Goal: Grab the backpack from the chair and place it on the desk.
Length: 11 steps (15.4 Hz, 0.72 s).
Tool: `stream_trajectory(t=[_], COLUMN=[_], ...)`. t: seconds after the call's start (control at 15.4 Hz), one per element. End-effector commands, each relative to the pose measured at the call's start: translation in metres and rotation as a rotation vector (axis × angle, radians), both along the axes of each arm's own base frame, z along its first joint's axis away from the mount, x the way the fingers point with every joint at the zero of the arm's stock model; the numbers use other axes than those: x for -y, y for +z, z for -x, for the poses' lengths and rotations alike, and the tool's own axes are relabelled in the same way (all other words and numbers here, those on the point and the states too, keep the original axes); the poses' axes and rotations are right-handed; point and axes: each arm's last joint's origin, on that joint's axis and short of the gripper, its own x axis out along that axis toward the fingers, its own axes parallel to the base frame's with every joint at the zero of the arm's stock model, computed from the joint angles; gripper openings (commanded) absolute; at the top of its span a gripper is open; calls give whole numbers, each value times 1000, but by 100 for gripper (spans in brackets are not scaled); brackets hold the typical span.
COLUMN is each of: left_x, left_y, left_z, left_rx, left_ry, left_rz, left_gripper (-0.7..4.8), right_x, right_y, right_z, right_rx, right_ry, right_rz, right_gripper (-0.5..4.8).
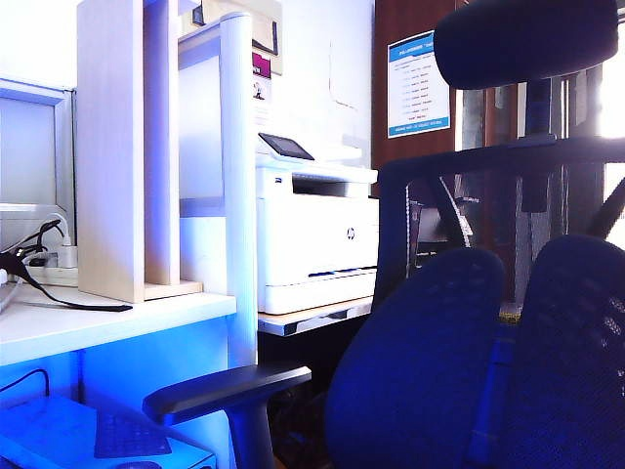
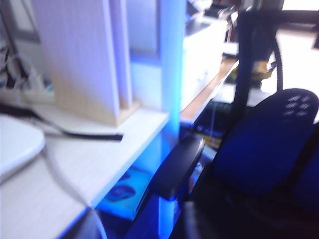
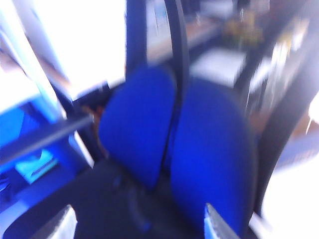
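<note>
Exterior view: neither arm nor gripper shows. The chair (image 1: 469,332) fills the right side, its 2 mesh back pads cut off by the frame's lower edge, its headrest (image 1: 527,37) clipped at the top and its armrest (image 1: 227,388) jutting toward the desk (image 1: 107,327). No backpack can be made out here. On the desk stand pale wood partitions (image 1: 127,147), and a black cable (image 1: 59,293) trails along the desk's near edge. Behind, a white printer (image 1: 317,234) sits on a lower shelf, with a blue-edged poster (image 1: 418,83) on the wall.

Left wrist view: blurred. The left gripper itself is out of frame, so its opening cannot be told. The desk's corner, the partitions, the armrest (image 2: 177,167) just beside that corner, and 1 back pad (image 2: 269,144) are visible.

Right wrist view: heavily blurred. The right gripper (image 3: 139,224) shows only 2 pale fingertips (image 3: 215,224) at the frame's lower edge, set wide apart and holding nothing. Between them, on the seat below the 2 back pads (image 3: 174,134), lies a dark mass that may be the backpack (image 3: 119,204); blur prevents certainty.
</note>
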Motion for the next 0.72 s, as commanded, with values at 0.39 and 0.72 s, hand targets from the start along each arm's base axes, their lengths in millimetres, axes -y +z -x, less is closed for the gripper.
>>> stream_trajectory(t=[0.39, 0.72], left_x=[-7, -7], left_y=[-52, -77], left_z=[-28, -35], left_rx=[-66, -126], left_ry=[147, 111], left_rz=[113, 101], left_gripper=[53, 10], right_x=[1, 1], right_y=[-54, -70], right_z=[-7, -6], right_rx=[-57, -96], right_ry=[-18, -3], right_rz=[-21, 33], right_gripper=[157, -5])
